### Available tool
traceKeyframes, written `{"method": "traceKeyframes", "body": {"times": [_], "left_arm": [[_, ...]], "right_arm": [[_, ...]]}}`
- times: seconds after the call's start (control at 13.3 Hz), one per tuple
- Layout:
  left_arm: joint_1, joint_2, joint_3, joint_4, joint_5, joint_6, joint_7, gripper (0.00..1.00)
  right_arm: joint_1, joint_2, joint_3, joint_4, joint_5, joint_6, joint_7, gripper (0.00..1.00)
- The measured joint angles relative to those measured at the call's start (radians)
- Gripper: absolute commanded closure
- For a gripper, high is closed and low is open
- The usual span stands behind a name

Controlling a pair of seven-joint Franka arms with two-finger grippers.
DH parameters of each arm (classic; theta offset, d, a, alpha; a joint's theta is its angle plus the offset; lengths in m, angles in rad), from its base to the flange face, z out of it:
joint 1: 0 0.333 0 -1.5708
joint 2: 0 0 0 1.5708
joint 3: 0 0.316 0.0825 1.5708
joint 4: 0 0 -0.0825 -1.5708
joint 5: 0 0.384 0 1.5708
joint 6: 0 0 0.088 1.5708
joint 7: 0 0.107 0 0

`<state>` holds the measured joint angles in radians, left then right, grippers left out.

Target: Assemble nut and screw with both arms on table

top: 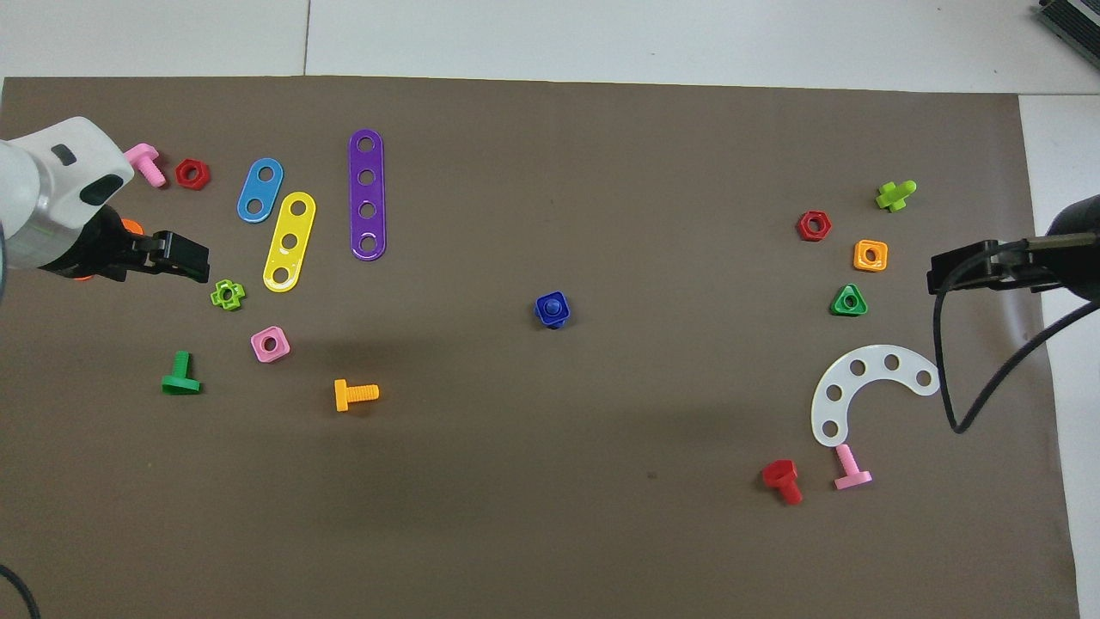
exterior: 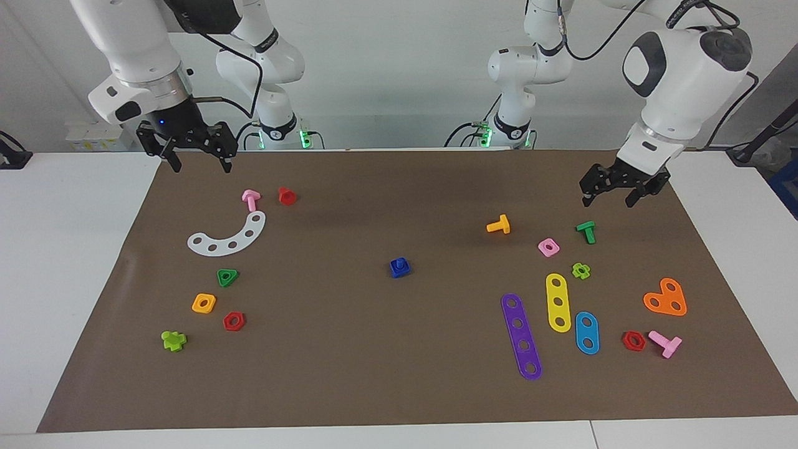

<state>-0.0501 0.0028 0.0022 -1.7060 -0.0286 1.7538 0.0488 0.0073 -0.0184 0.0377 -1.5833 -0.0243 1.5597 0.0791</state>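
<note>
Nut and screw: I am seeing the blue nut (exterior: 400, 268) and blue screw (exterior: 399, 263) sitting as one small piece mid-table, apparently already joined, the screw's stem standing up through the nut's hole.
Position: it is lying on the brown mat of the table (exterior: 349, 374), well apart from every other toy part, about midway between the two arms' ends.
Handling: I am judging it light, rigid, slick plastic; I would be pinching the nut's flat sides, since the rounded corners could slip.
Left claw (exterior: 614, 190): it is hanging open and empty above the lime green nut (exterior: 586, 231).
Right claw (exterior: 196, 157): it is hovering wide and empty over the mat, above the orange and green nuts.
Stage: I am reading the assembly as done.
</note>
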Motion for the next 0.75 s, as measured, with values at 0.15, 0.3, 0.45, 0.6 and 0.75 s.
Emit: {"method": "traceKeyframes", "body": {"times": [0.15, 0.3, 0.45, 0.6, 0.75], "left_arm": [[0.0, -0.009, 0.0, 0.031, 0.0, -0.016, 0.0, 0.0], [0.0, -0.007, 0.0, 0.052, 0.001, -0.021, 0.0, 0.0], [0.0, -0.005, -0.001, 0.058, 0.027, -0.022, 0.0, 0.0], [0.0, -0.003, -0.005, 0.062, 0.044, -0.022, 0.0, 0.0], [0.0, -0.002, -0.006, 0.07, 0.044, -0.035, 0.0, 0.0]], "right_arm": [[0.005, -0.001, 0.003, -0.003, 0.0, 0.0, 0.009, 0.0], [0.012, -0.001, 0.004, -0.004, 0.0, 0.0, 0.011, 0.0], [0.014, -0.002, 0.004, -0.004, 0.0, 0.0, 0.012, 0.0], [0.014, -0.002, 0.004, -0.004, 0.0, 0.0, 0.012, 0.0], [0.014, -0.002, 0.004, -0.004, 0.0, 0.0, 0.013, 0.0]]}}
